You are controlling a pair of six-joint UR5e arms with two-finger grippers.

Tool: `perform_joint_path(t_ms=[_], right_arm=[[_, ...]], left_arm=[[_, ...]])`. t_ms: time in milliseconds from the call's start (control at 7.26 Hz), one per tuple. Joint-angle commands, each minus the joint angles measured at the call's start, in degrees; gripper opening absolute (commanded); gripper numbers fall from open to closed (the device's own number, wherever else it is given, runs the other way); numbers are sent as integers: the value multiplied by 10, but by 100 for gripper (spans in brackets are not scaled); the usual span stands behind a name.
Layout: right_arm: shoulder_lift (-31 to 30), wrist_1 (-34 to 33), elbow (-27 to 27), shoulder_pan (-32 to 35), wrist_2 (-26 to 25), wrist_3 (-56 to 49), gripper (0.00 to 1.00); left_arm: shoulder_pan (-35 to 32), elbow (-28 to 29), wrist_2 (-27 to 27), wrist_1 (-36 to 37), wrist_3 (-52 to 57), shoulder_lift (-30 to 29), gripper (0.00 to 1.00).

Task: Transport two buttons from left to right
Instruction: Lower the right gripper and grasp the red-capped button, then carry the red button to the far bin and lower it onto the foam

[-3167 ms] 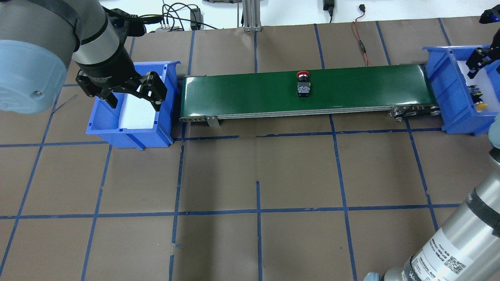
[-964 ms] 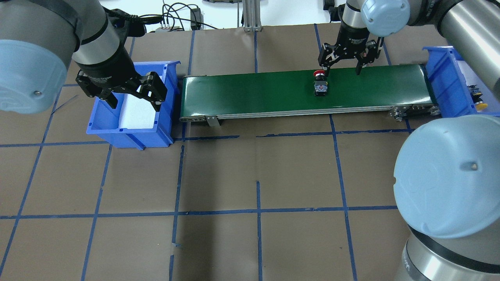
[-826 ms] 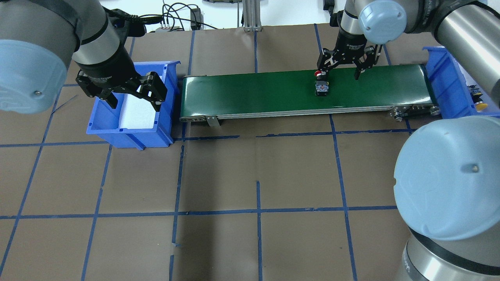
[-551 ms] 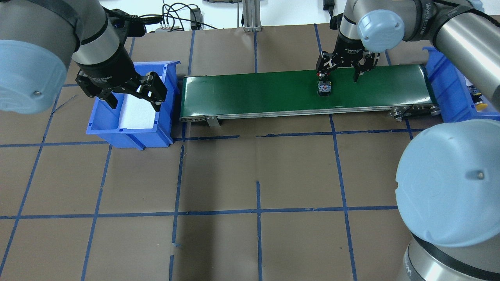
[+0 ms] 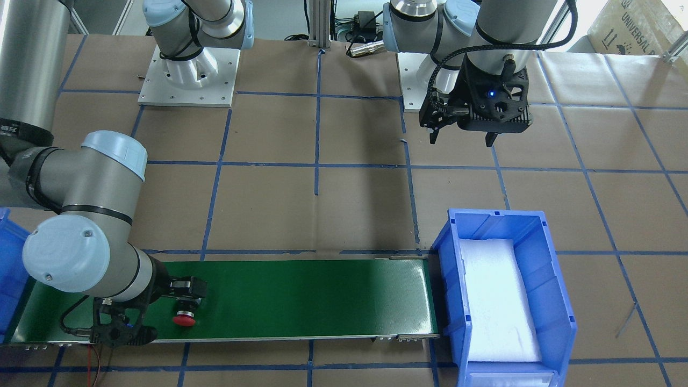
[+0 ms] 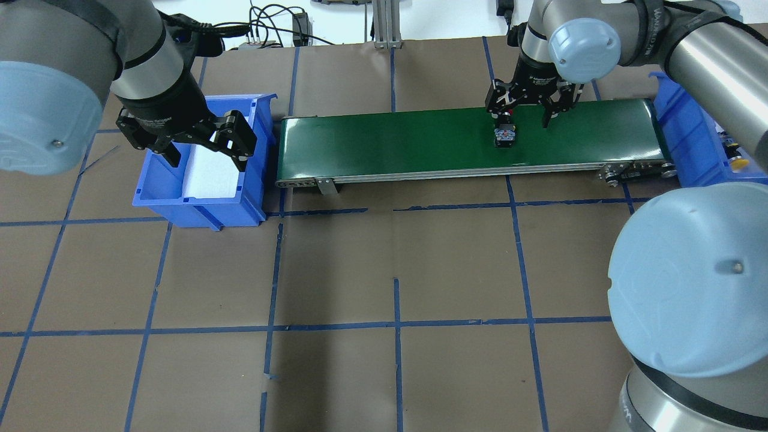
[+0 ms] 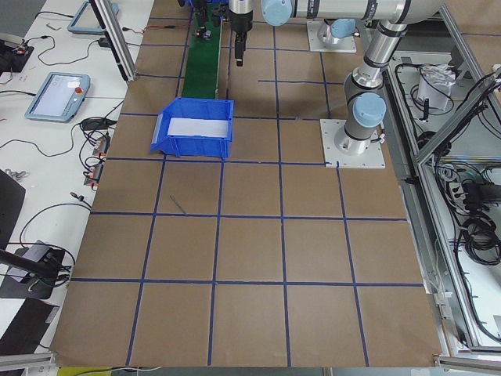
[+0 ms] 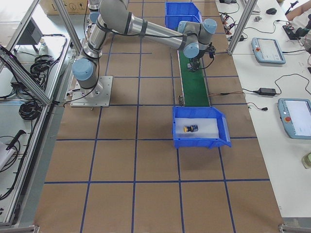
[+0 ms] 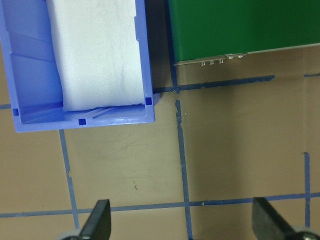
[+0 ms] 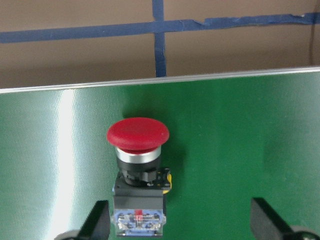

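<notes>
The red button (image 6: 504,134) lies on the green conveyor belt (image 6: 390,141), right of its middle, with its cap toward the far edge. My right gripper (image 6: 523,117) hangs open just over it. In the right wrist view the red cap (image 10: 138,134) sits close to the left finger, and the right gripper (image 10: 181,222) touches nothing. The yellow button (image 6: 737,159) lies in the right blue bin (image 6: 678,132); it also shows in the exterior right view (image 8: 191,128). My left gripper (image 6: 207,150) is open and empty high over the table in front of the left blue bin (image 6: 201,204).
The left bin (image 5: 553,301) holds only a white foam pad (image 5: 497,301). Cables and an aluminium post (image 6: 387,24) stand along the far table edge. A red wire (image 6: 555,66) lies behind the belt. Blue tape lines grid the brown table.
The red button has ridden the belt to the right. My right arm has swung from the right bin to over the belt, above the button. The left arm has not moved.
</notes>
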Motion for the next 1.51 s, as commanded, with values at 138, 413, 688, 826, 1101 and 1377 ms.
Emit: perform_joint_path(t_ms=[138, 413, 688, 826, 1101, 1377], right_arm=[[6, 0, 2, -1, 6, 5, 99], [10, 17, 3, -1, -1, 4, 50], [8, 46, -1, -1, -3, 4, 28], [4, 46, -6, -2, -4, 0, 20], [1, 50, -33, -8, -44, -8, 16], [0, 94, -79, -43, -50, -46, 16]], left_arm=[[0, 0, 0, 0, 0, 0, 100], [0, 0, 0, 0, 0, 0, 100], [1, 0, 1, 0, 0, 0, 100], [0, 0, 1, 0, 0, 0, 100], [0, 0, 1, 0, 0, 0, 100], [-1, 0, 1, -1, 0, 0, 100]])
